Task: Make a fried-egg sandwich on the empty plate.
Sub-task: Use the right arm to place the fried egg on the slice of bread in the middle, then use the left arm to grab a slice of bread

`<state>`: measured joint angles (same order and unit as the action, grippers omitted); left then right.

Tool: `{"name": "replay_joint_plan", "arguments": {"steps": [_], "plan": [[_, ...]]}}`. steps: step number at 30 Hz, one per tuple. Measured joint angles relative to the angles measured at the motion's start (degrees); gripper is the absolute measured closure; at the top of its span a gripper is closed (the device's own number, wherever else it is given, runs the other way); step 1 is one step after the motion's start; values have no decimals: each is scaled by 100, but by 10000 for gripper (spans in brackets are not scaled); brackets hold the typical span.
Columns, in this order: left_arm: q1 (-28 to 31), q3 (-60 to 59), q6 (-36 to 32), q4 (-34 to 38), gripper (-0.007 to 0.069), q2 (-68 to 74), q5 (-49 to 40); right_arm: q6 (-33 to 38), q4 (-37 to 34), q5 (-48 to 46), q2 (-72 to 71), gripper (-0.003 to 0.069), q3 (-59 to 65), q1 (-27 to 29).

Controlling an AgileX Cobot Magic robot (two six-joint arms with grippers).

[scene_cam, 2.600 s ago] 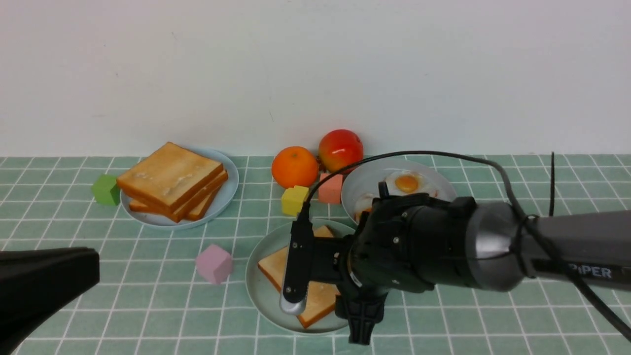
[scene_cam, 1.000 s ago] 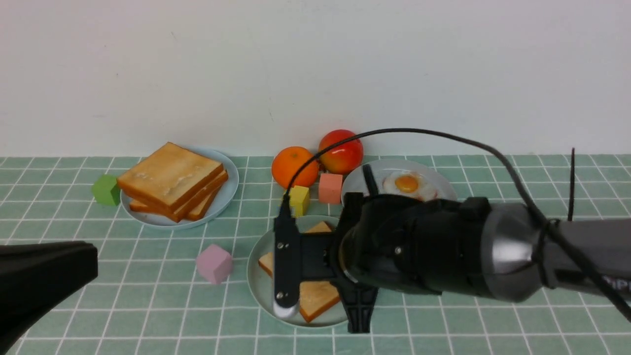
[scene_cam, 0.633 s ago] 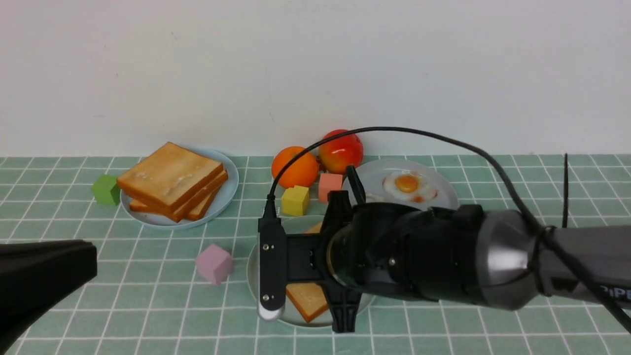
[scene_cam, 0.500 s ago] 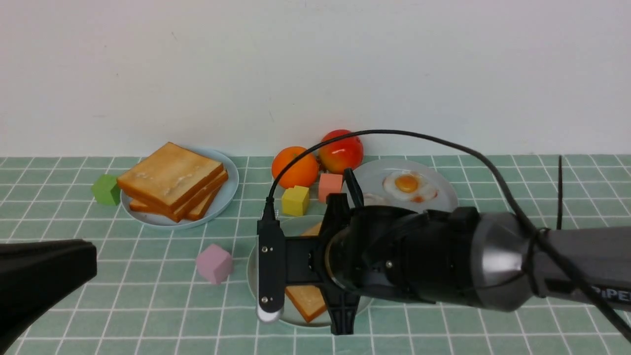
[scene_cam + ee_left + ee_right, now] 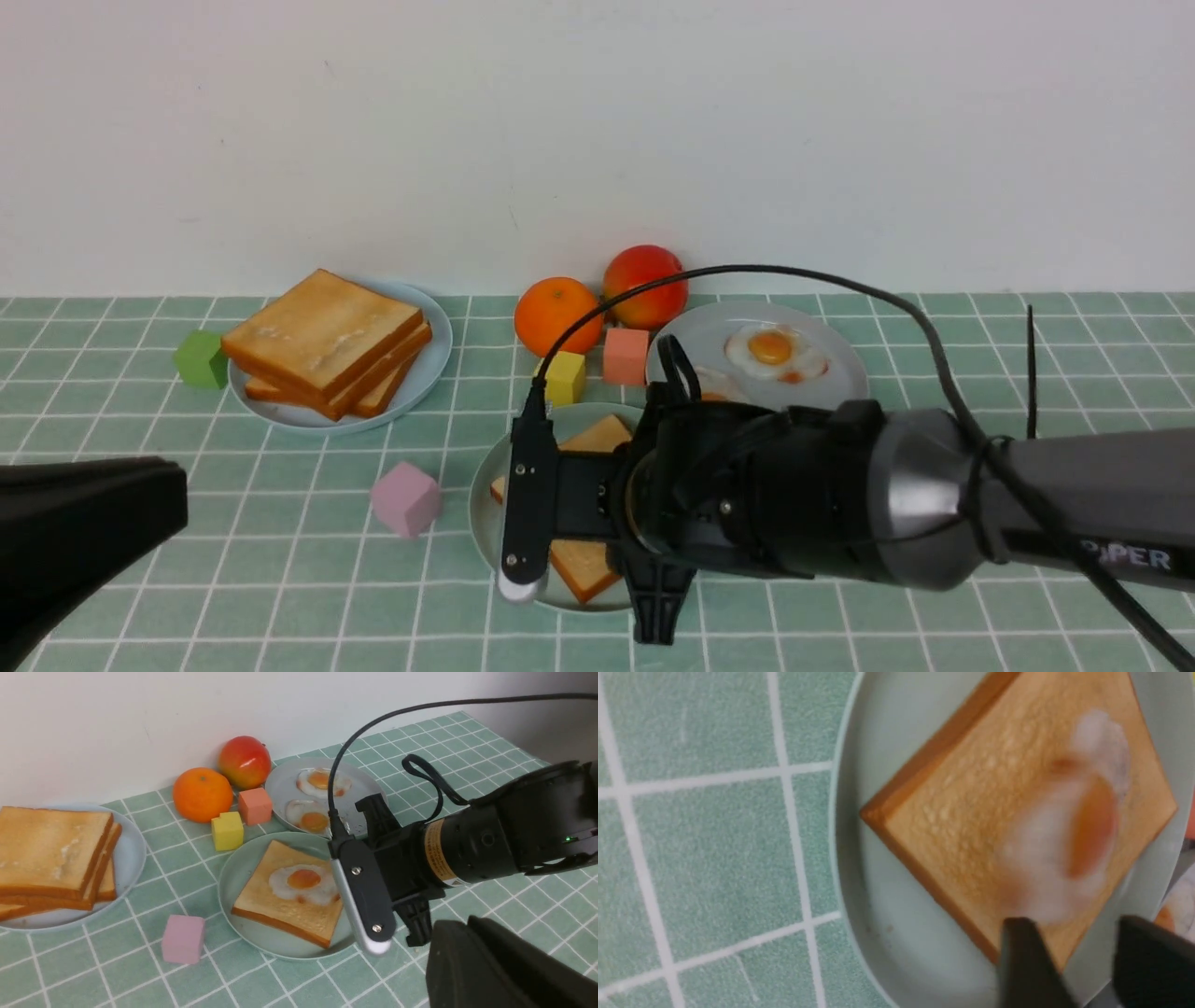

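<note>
1. The right claw [image 5: 1073, 938] hangs open and empty just above the mint plate [image 5: 238, 877]; the egg [image 5: 303, 883] lies on the single toast slice [image 5: 285, 907] there.
2. The spare toast stack [image 5: 322, 341] sits left of that plate, nearer the left claw [image 5: 472, 956], whose jaws I cannot read.

1. Bright, even, soft light fills the front view; the desk [image 5: 280, 579] shows only faint, short shadows under what stands on it.
2. The left wrist view is sharp, though the left pincer [image 5: 455, 928] reads as a black, featureless mass.
3. In the right wrist view the fried egg [image 5: 1064, 849] is smeared by blur, the toast [image 5: 962, 826] crisper, and the fingers [image 5: 1024, 961] of the right pincer [image 5: 1073, 933] are out of focus.
</note>
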<state>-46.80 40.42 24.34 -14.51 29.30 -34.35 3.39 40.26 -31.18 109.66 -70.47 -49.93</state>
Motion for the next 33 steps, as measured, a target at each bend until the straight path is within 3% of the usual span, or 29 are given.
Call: {"name": "replay_joint_plan", "arguments": {"steps": [2,4,8,12,14,15,16,17,18,20,22,26,27,28,31,33], "plan": [[0,0,0,142,589,0,0,-158,-24,-107,-35,209,0,0],[0,0,0,266,587,0,-12,-215,-98,-254,-154,157,0,-6],[0,0,24,346,585,101,-31,-435,-413,-795,-841,146,0,-45],[0,0,106,370,587,556,-122,-821,-893,-1599,-1845,232,0,-51],[0,7,80,352,611,1134,-147,-1116,-1319,-2375,-2645,344,0,-45],[0,32,55,324,627,1305,-152,-1156,-1424,-2570,-2762,365,0,-45],[0,114,24,248,638,1740,-193,-1279,-1648,-3002,-3194,449,0,-40],[0,152,17,234,638,1804,-201,-1279,-1679,-3055,-3194,449,0,-40],[0,353,-36,121,638,2340,-253,-1346,-1907,-3400,-3591,534,0,-40],[89,611,-191,56,638,2927,-295,-1386,-2127,-3601,-3993,622,0,-40],[382,958,-470,102,638,3481,-342,-1402,-2286,-3677,-4402,667,0,-40],[1276,1676,-1378,586,638,4429,-517,-1535,-2437,-3845,-4921,671,0,-40],[1801,2033,-1967,1031,638,4907,-643,-1600,-2499,-3978,-5200,671,0,-40],[1865,2078,-2045,1154,638,5027,-660,-1605,-2499,-3978,-5231,671,0,-40],[2818,2824,-3268,2081,638,5993,-889,-1653,-2629,-4080,-5769,671,0,-40],[3129,3223,-3666,2312,638,6447,-909,-1665,-2645,-4102,-6024,671,0,-40]]}}
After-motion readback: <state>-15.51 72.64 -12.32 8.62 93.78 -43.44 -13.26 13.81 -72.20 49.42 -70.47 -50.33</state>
